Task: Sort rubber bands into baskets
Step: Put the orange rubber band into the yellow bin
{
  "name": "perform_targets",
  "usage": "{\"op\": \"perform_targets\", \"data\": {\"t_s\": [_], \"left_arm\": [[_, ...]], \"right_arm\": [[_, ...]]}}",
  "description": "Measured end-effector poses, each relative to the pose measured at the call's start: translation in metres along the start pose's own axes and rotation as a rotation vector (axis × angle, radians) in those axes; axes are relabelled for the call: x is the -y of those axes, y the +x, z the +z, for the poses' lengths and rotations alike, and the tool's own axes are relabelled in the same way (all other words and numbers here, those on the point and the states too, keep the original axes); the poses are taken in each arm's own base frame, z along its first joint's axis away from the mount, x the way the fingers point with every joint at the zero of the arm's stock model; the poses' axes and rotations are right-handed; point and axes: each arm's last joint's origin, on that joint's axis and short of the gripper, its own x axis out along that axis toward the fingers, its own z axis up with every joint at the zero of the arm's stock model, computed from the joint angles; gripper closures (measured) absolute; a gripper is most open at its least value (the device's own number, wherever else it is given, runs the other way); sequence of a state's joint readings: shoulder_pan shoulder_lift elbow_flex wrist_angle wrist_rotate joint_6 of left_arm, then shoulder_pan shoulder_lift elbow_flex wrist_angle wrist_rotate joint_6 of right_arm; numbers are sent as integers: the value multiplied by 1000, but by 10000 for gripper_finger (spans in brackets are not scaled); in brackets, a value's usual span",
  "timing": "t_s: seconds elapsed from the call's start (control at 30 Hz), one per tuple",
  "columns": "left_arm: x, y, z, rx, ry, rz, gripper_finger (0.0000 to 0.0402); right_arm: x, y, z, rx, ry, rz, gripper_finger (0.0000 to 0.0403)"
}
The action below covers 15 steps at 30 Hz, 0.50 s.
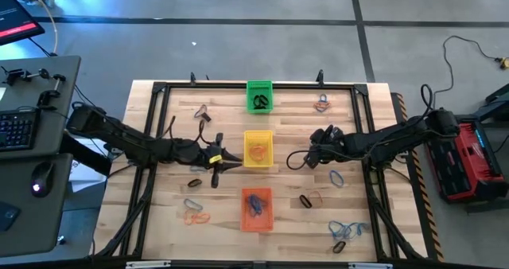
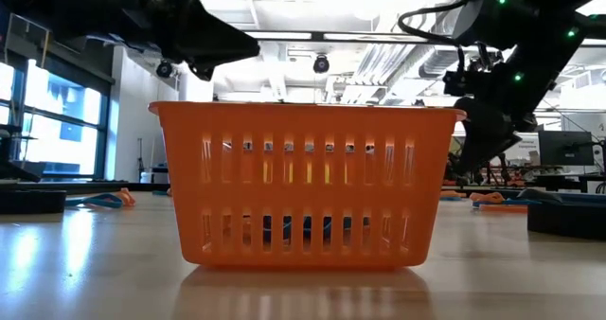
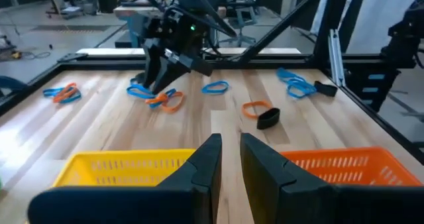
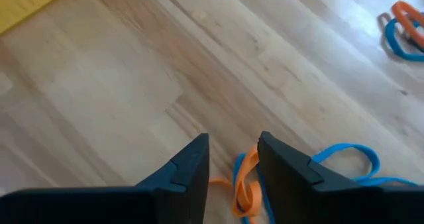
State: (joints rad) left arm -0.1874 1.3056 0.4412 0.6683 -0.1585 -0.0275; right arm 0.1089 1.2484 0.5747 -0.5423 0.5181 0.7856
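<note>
Orange band (image 4: 246,184) tangled with blue band (image 4: 344,159), right of table centre, between parted right gripper (image 4: 232,159) fingers. Light, floppy, clingy; best pinched through one strand. Left gripper (image 3: 228,159) narrowly parted, empty.

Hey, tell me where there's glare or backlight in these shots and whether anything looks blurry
Low view: bright ceiling lights backlight the scene, the orange basket reflects on the glossy table, and both arms read as silhouettes. Left wrist view: the left gripper looks soft up close. Right wrist view: the right gripper looks sharp over softer rubber bands.
</note>
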Motion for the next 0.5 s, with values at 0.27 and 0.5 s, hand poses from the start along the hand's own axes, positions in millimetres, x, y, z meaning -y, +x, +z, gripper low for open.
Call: {"op": "perform_targets", "data": {"t_s": [0.27, 0.5], "left_arm": [[-13, -29, -15, 33, -79, 35, 355], [-17, -56, -23, 86, -80, 34, 355]], "right_arm": [[4, 2, 0, -37, 54, -17, 284], [16, 8, 3, -89, 142, -67, 284]]}}
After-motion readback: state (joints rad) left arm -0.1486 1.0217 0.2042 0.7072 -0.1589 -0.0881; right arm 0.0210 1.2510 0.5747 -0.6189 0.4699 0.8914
